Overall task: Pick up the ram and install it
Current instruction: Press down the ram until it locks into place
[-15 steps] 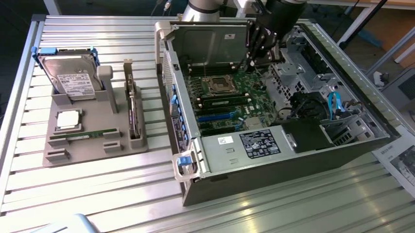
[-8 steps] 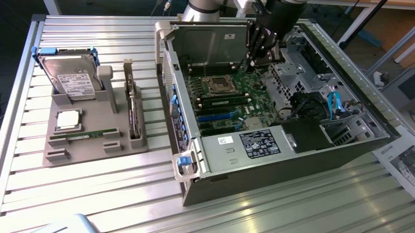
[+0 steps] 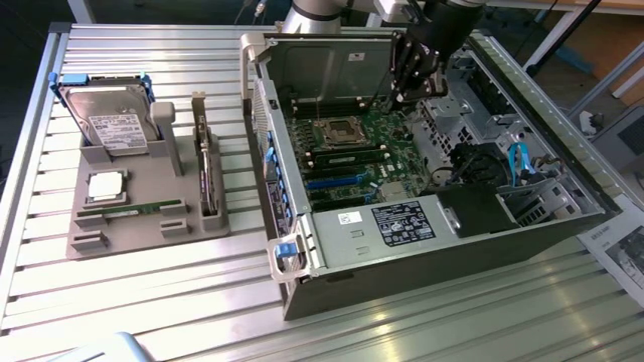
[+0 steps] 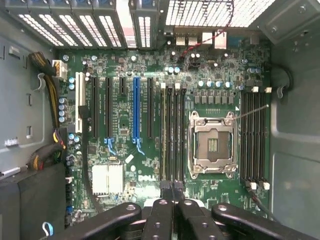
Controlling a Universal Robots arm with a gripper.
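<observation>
The ram (image 3: 131, 209), a thin green stick, lies flat in a slot along the near side of the grey holder tray (image 3: 151, 234) at the exterior view's left. My gripper (image 3: 411, 92) hangs over the open computer case (image 3: 423, 226), far from the ram, above the motherboard (image 4: 125, 130). In the wrist view the gripper (image 4: 172, 189) is shut with nothing between its black fingers (image 4: 161, 210). Its tips point at the long memory slots (image 4: 172, 135) beside the empty processor socket (image 4: 212, 145). A second bank of memory slots (image 4: 253, 135) lies on the socket's other side.
The tray also holds a hard drive (image 3: 116, 124), a square silver processor chip (image 3: 107, 185) and an upright expansion card (image 3: 207, 173). Inside the case are the silver-grey power supply (image 3: 478, 207), blue cables (image 3: 518, 162) and a raised side panel (image 3: 322, 64). Slatted metal table (image 3: 151, 302) all around.
</observation>
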